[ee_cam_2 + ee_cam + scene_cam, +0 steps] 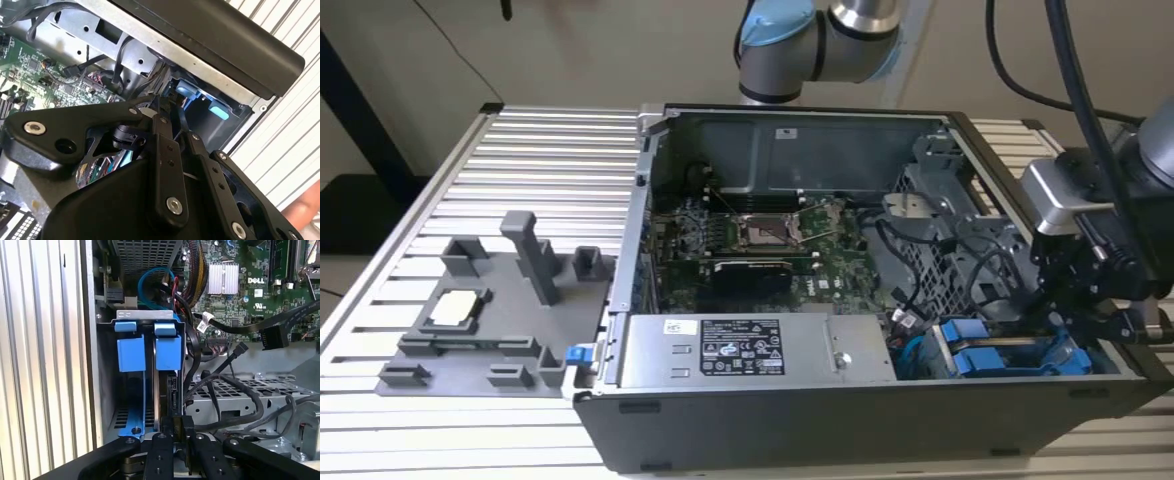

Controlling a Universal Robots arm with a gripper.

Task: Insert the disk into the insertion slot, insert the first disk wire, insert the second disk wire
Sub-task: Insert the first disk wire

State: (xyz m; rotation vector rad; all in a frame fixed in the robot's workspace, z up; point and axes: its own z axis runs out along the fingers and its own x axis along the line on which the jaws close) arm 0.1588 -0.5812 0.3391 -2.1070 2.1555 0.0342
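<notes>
The insertion slot [146,315], a grey metal bay with blue parts, sits in the open case's corner nearest the exterior view's right [1014,358]. The disk [169,387] stands edge-on inside it, behind the blue front tab [168,352], beside another blue-fronted carrier [132,354]. My gripper [181,426] is shut on the disk's exposed end, which is pinched between its tips. It hangs over the bay in the exterior view [1065,325]. In the second wrist view its fingers [165,131] lie close together. Loose black wires with connectors [272,337] lie over the motherboard beside the bay.
The motherboard [761,235] fills the case's middle and a power supply [740,350] lies along its front. A perforated metal cage [240,405] with cables draped across it adjoins the bay. A grey fixture tray [480,310] stands on the ribbed table [547,160] at the exterior view's left.
</notes>
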